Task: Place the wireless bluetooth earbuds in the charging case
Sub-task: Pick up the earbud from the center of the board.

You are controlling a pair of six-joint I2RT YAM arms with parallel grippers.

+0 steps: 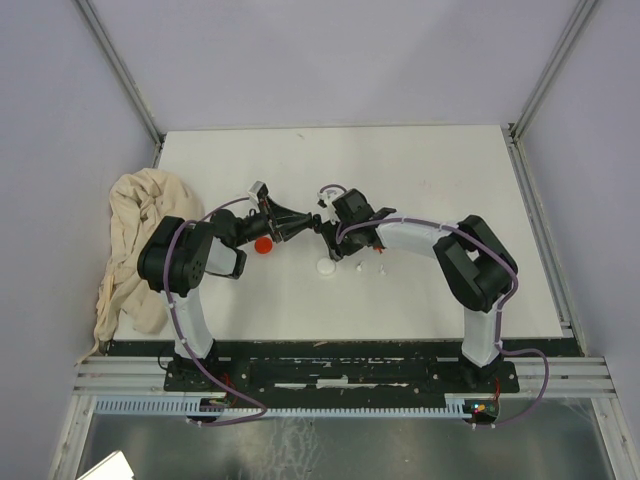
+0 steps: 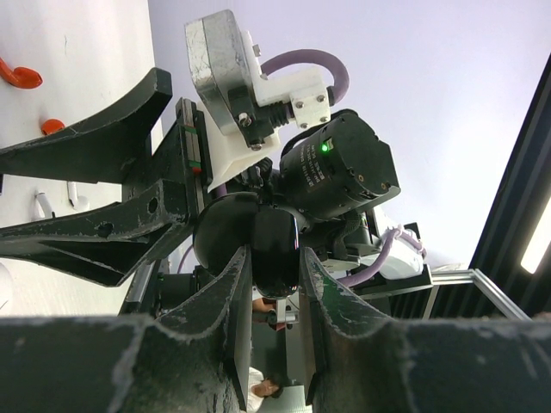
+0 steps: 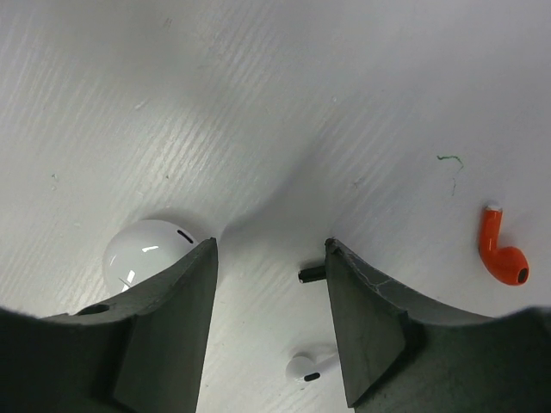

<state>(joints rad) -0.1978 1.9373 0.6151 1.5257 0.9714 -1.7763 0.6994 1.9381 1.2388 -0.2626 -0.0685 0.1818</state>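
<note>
Looking down from the top camera, I have both arms meeting nose to nose over the middle of the worktop [image 1: 430,180]; the left claw [image 1: 302,224] reaches in from the left and the right claw [image 1: 325,232] from the right, their tips close together. On the left wrist view the left claw [image 2: 275,288] is clamped on a glossy black charging case [image 2: 274,237], one finger pressed to each side of it; the right claw's fingers [image 2: 86,138] show spread wide beside it. The right wrist view confirms this; the right claw [image 3: 271,249] is agape with nothing gripped between its fingers. A white round case [image 3: 146,249] sits just outside one finger; the stem of a black earbud [image 3: 312,274] pokes out from behind the other finger; a white earbud [image 3: 308,368] lies near the bottom edge; an orange-red earbud [image 3: 501,256] lies well apart to the side. From above, the white earbuds [image 1: 358,268] rest just right of the white round case [image 1: 325,267]; a red round case [image 1: 263,244] sits under the left arm; a crumpled cloth [image 1: 130,240] hangs over the worktop's left edge.
</note>
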